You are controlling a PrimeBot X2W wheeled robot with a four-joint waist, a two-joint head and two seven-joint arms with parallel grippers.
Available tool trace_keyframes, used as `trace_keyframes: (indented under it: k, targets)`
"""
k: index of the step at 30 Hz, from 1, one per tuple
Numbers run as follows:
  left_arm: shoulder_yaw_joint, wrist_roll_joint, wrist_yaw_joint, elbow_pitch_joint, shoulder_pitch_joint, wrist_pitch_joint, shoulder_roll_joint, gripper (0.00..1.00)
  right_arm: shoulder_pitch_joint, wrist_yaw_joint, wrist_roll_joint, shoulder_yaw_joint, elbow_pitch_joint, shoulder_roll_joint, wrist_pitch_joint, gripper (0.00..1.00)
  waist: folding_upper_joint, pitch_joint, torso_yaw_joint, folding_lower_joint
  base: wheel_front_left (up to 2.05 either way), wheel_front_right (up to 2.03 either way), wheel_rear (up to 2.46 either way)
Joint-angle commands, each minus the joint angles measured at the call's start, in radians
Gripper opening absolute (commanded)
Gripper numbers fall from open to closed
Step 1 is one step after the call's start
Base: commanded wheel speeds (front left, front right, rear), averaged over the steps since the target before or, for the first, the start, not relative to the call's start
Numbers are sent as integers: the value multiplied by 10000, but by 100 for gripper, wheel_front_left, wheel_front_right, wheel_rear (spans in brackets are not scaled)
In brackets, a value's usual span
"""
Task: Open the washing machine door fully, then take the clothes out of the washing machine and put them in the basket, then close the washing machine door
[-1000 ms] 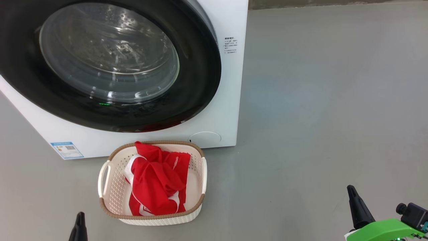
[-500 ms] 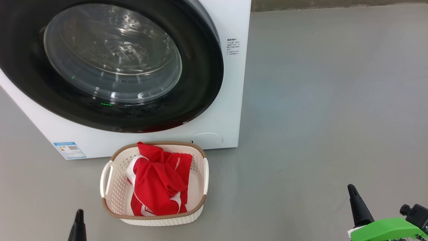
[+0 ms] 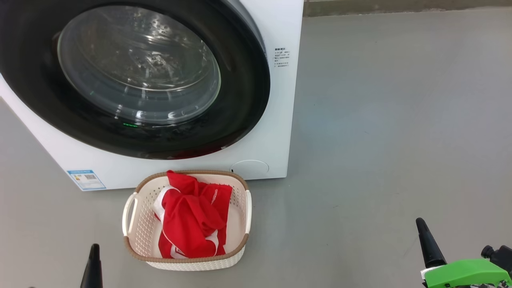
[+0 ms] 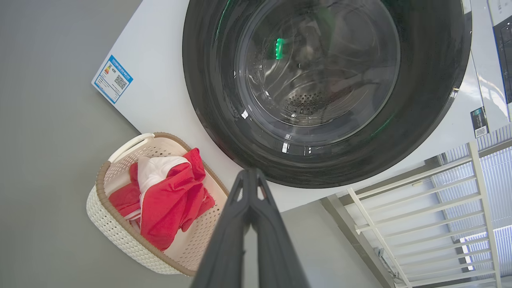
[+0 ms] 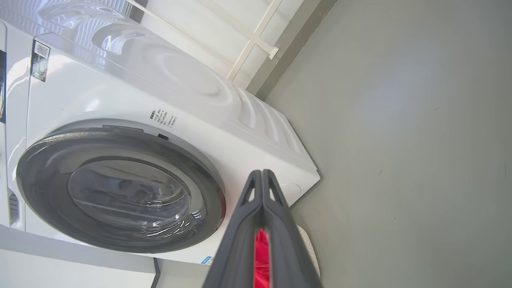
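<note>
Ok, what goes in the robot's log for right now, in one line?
door: shut | clothes: in basket | left gripper: shut, empty | right gripper: shut, empty

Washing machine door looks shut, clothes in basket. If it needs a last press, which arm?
Left, probably. The left gripper sits before the washing machine door, beside the basket; its wrist view faces the door. The right gripper hangs far right over the floor, beyond the washing machine.

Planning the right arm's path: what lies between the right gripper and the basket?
Bare floor between right gripper and basket, per head view.
</note>
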Motion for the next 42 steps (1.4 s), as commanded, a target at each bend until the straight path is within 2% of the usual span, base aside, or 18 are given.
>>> trace_keyframes:
  k: [1,42]
  targets:
    - [255,-295,-21,-195,-453,94,100,0,-400,-6,278,57,-294,-44,71,0,0,-7,8,-1,0,0,0]
    - [469,-4604,-33,-76,-1118,1275,57,0,-582,-14,4614,-219,-667,304,1282,0,0,-202,242,-1,0,0,0]
